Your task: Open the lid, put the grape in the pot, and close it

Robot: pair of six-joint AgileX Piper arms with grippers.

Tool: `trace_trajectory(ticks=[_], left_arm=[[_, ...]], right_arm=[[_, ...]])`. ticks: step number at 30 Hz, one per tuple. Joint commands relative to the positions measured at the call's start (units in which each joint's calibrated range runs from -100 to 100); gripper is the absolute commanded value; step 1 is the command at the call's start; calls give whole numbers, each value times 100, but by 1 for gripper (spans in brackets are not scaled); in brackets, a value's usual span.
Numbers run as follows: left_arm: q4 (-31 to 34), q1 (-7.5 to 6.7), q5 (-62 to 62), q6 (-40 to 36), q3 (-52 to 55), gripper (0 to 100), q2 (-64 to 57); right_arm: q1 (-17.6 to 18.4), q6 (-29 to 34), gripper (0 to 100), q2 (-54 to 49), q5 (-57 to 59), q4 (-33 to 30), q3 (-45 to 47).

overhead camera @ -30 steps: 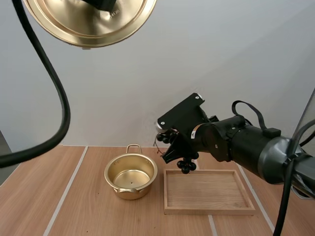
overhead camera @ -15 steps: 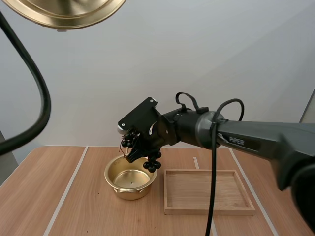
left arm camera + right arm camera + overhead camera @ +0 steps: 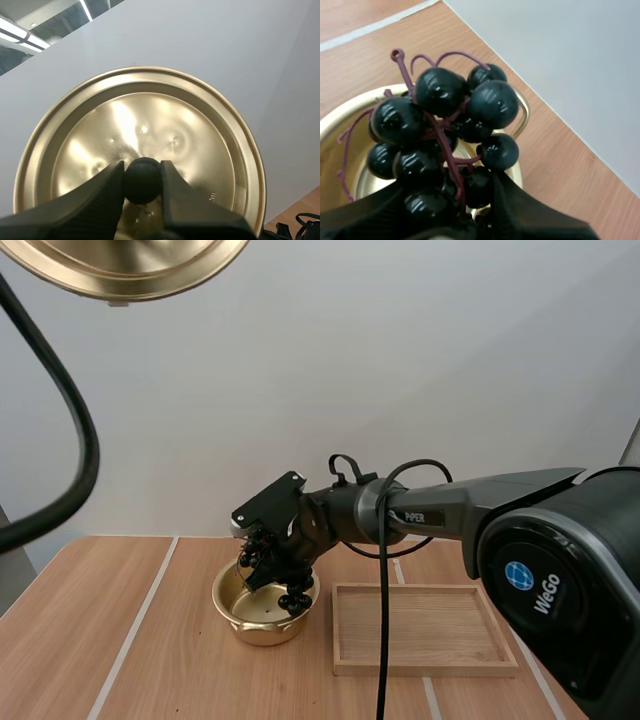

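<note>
The bunch of grapes (image 3: 445, 135) hangs just over the open gold pot (image 3: 228, 612), lower centre-left in the high view, with the right gripper (image 3: 266, 566) clamped on it. It looks light, floppy and easily bruised, so the stem seems the safest hold. At upper left, the left gripper (image 3: 141, 173) pinches the knob of the lid (image 3: 200, 150).

My tally from the control desk, as I count it: one brass-coloured pot (image 3: 262, 632), one lid (image 3: 165, 125), one bunch of grapes (image 3: 492, 102) whose dark berries crowd too tightly to number, one wooden tray (image 3: 420, 630) and one table (image 3: 170, 660).
</note>
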Motion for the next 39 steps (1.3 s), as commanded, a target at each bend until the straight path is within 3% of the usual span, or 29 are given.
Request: trace_trajectory(ticks=[1, 3, 13, 16, 18, 19, 22, 30, 33, 39], left_arm=[[47, -16, -4, -66, -56, 0, -30], [47, -16, -4, -66, -56, 0, -30], [47, -16, 13, -66, -56, 0, -30], [47, -16, 13, -66, -56, 0, -30], [47, -16, 13, -66, -56, 0, -30], [47, -16, 13, -66, -56, 0, -30], [47, -16, 13, -66, -56, 0, -30], [61, -16, 13, -66, 25, 0, 221], [76, -16, 13, 6, 238, 0, 365], [-121, -16, 13, 400, 1722, 0, 584]], right_arm=[[4, -32, 93, -191, -139, 332, -44], [4, -32, 100, -285, -139, 407, -44], [4, -34, 98, -903, 54, 717, -44], [4, -34, 92, -1163, 568, 621, -44], [4, -34, 76, -1337, 1038, 485, -44], [4, -34, 61, -1411, 1255, 407, -44], [-39, -34, 0, -1737, 2065, 353, -44], [-458, 1, 0, -3082, 3930, 366, 75], [-626, 1, 0, -3849, 4151, 366, 338], [-781, 1, 0, -5625, 4756, 353, 927]])
